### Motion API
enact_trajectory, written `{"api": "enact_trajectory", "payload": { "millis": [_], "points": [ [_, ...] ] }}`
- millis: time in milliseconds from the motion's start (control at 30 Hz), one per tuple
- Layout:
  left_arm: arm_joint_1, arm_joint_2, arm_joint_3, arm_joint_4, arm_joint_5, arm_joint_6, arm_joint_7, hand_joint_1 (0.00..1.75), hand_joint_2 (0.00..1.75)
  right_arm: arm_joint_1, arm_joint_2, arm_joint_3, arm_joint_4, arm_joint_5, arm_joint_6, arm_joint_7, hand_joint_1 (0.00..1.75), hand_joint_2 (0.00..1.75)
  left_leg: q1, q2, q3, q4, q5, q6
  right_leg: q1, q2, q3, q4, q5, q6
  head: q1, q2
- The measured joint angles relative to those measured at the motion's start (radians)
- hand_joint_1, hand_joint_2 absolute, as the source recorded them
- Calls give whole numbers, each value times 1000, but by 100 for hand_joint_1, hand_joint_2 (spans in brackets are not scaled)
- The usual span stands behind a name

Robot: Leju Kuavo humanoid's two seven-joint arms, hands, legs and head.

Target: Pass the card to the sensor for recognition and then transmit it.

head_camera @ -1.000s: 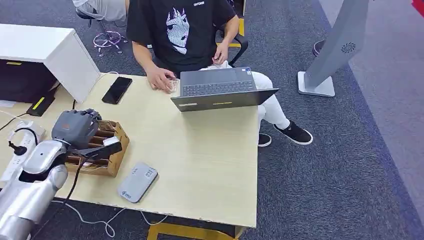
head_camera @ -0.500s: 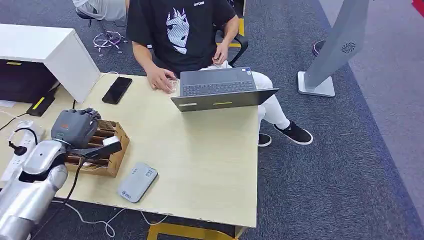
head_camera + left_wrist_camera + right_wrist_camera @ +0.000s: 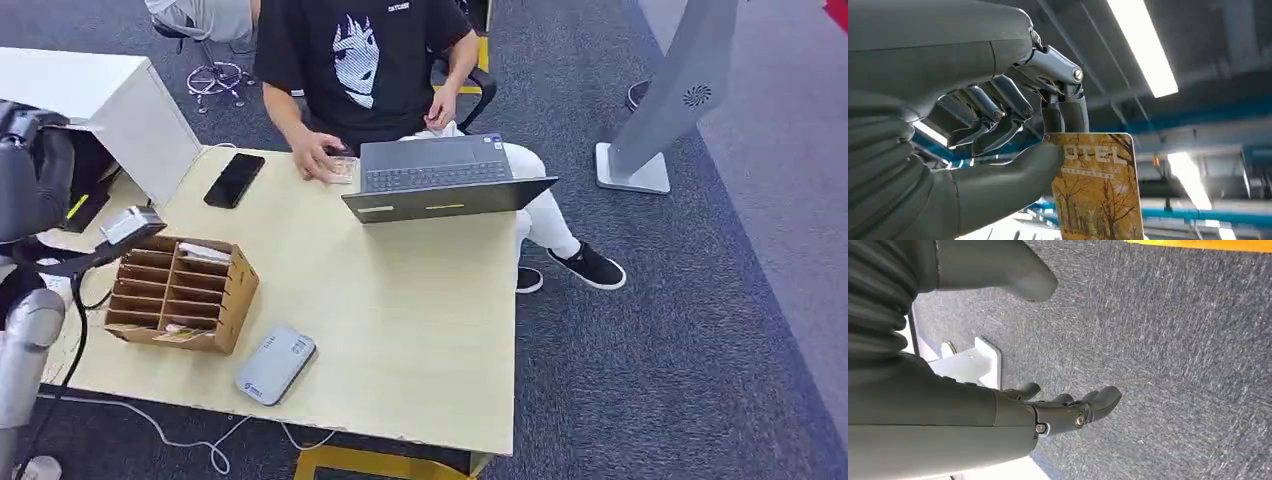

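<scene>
The left hand [image 3: 1013, 125] has gone up from the brown wooden box with slots [image 3: 180, 292] and is now high at the left side of the head view, away from the pale wooden table [image 3: 400, 320]. I judge the pick is finished and the pass to the person seated at the table is next. The orange card with autumn trees and printed letters [image 3: 1098, 187] is pinched by one short end between the thumb and the fingers [image 3: 1068, 107]. Its long axis points out from the hand, the free end away from the palm. The right hand [image 3: 1068, 407] hangs over the carpet, holding nothing, fingers a little apart
</scene>
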Motion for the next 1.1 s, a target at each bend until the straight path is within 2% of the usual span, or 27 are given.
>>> {"api": "enact_trajectory", "payload": {
  "millis": [133,300,433,667,800,1100],
  "points": [
    [-2,0,45,-48,-3,0,-11,175,175,0,2,0,0,0,0,1,0,175,0,0,0,0,0,0,0,0,0,0,0,0,0,0],
    [-32,2,70,-25,-27,2,-16,175,175,-1,3,0,0,4,0,8,0,175,0,-1,0,0,1,0,0,-1,0,0,1,0,0,0],
    [-58,0,69,49,-90,11,-10,175,175,-3,3,0,0,13,0,11,0,175,0,0,0,0,1,0,0,0,0,0,1,0,0,0],
    [-131,-20,58,271,-239,80,42,175,175,-16,5,0,0,35,-2,19,0,175,0,0,0,0,2,0,0,0,0,0,1,0,0,0],
    [-168,-33,55,374,-279,98,66,175,175,-20,6,0,0,42,-3,21,0,175,0,0,0,0,2,0,0,0,0,0,1,0,0,0],
    [-205,-60,54,464,-287,99,71,175,175,-23,8,0,0,40,-4,22,0,175,0,1,0,0,1,0,0,1,0,0,1,0,0,0]
  ]
}}
